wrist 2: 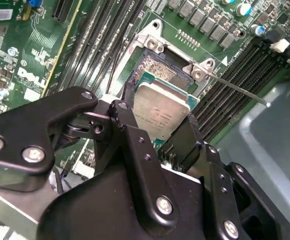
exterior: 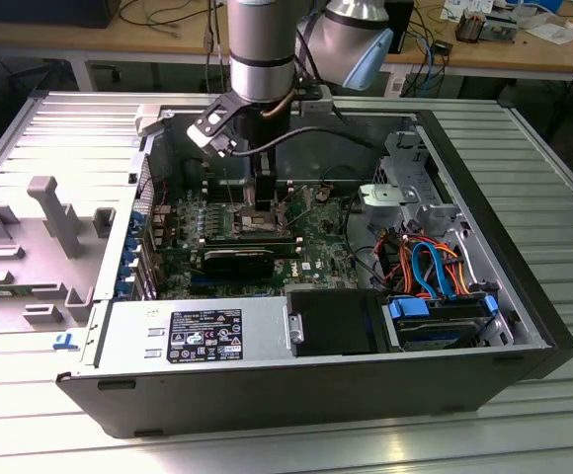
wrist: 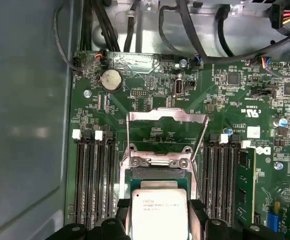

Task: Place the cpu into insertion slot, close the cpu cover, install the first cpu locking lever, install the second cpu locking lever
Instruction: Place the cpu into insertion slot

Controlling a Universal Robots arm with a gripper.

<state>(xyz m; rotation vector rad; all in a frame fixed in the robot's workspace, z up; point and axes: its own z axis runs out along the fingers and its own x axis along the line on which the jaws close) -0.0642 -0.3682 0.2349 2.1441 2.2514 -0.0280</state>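
The open computer case (exterior: 267,395) is entered from above by the arm, and the gripper (exterior: 264,195) is held low over the green circuit board (exterior: 318,259). In the first wrist view the cpu cover (wrist: 167,116) is seen swung up, beyond the insertion slot (wrist: 157,175). The cpu (wrist 2: 160,112) is clamped on 2 opposite edges between the fingers (wrist 2: 126,120), flat, silvery top upward, squarely over the slot. It is not seated yet.
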